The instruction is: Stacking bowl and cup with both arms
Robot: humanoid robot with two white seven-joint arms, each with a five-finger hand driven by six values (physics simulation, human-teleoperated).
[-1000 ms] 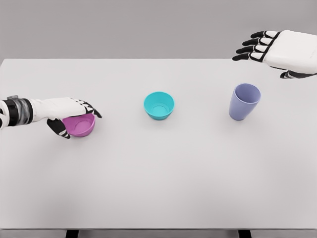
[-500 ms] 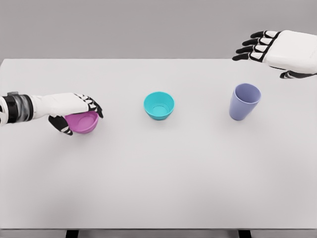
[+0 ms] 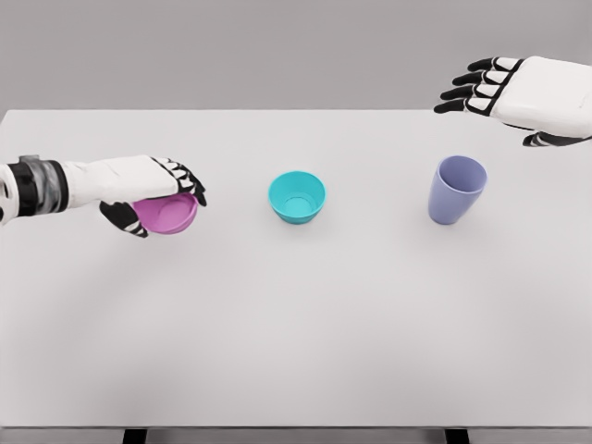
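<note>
1. Nearest: bare front stretch of the flat white table (image 3: 296, 351), running the full width of the head view.
2. Left side, mid-depth: white five-finger left hand (image 3: 148, 190) with black-tipped fingers, arm entering from the left edge, curled around a small round magenta plastic bowl (image 3: 168, 214). Palm and fingers draped over the bowl's far-left rim, thumb hooked under the near-left side; bowl gripped, tilted with its opening turned slightly toward the right. Whether lifted clear of the tabletop: cannot tell.
3. Centre, about the same depth: small round teal plastic bowl (image 3: 297, 197), upright, opening up, standing alone to the right of the magenta bowl and apart from it.
4. Right of centre, slightly farther: lavender-blue tapered plastic cup (image 3: 456, 189), upright, mouth up, well apart from the teal bowl.
5. Farthest, upper right: white right hand (image 3: 518, 92), hovering beyond and above the cup, over the table's back edge, fingers spread loosely and pointing left, holding nothing, not touching the cup.
</note>
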